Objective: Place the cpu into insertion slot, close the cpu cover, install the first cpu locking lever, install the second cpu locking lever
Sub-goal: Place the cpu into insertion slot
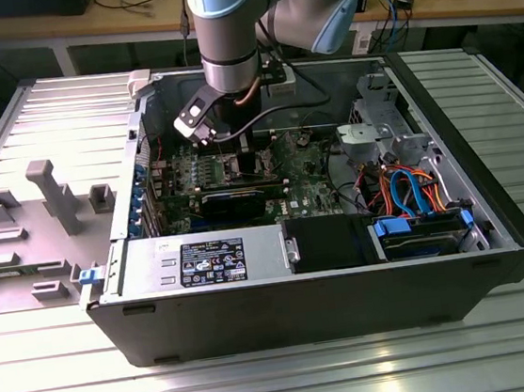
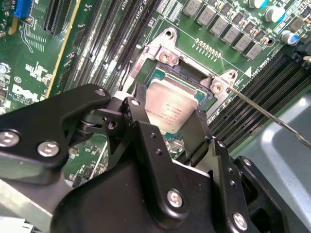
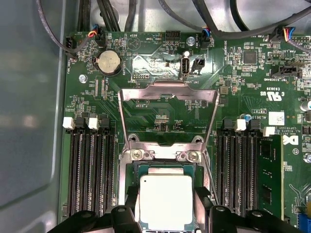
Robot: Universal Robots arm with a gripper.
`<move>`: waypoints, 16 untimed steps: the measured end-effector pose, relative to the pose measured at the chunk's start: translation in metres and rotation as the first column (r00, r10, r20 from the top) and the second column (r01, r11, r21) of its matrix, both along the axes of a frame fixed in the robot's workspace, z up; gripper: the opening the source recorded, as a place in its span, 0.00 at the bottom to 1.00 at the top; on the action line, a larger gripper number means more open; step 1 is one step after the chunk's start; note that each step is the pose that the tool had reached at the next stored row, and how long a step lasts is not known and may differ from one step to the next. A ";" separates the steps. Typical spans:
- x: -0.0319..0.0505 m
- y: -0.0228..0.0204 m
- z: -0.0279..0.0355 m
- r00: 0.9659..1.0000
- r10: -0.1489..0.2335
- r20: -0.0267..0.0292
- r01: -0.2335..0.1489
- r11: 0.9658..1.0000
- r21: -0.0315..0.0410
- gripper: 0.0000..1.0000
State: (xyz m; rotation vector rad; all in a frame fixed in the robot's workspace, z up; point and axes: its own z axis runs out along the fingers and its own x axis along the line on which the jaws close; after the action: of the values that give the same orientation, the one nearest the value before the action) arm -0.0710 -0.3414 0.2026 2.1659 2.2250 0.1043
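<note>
The claw [image 2: 169, 108] has its two black fingers [image 2: 142, 104] closed against opposite edges of the cpu [image 3: 166, 201]. It grips by the rim, probably to spare the metal top and the contact face. The chip hangs level, square over the insertion slot [image 3: 165, 168] and low within its silver rim. I cannot tell whether it is fully seated.

Just beyond, the cpu cover [image 3: 165, 92] is swung up and back on its hinge, which leaves the socket free from above. A thin locking lever [image 2: 267, 114] stands unlatched, angled away from the socket corner. Long memory slots [image 3: 92, 170] flank the socket on both sides, and a coin cell [image 3: 108, 62] lies farther up the board.

In the exterior view the arm [image 1: 224, 30] reaches straight down into the open computer case [image 1: 302, 300], which lies on its side on the ribbed metal bench [image 1: 265, 385].

White print dots the green board, the chip's lid carries faint lettering, and a black label [image 1: 213, 261] sits on the power supply. I read none of it out.
</note>
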 end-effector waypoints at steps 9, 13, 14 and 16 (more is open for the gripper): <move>-0.0001 0.0000 -0.0011 1.000 -0.024 0.000 0.024 1.000 0.003 0.53; -0.0001 0.0000 -0.0011 1.000 -0.024 0.000 0.024 1.000 0.003 0.53; -0.0001 0.0000 -0.0012 1.000 -0.024 0.000 0.024 1.000 0.003 0.53; 0.0000 0.0001 -0.0014 1.000 -0.024 0.000 0.024 1.000 0.003 0.55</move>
State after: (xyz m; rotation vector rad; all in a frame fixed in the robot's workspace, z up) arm -0.0710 -0.3413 0.2012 2.1934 2.1993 0.1075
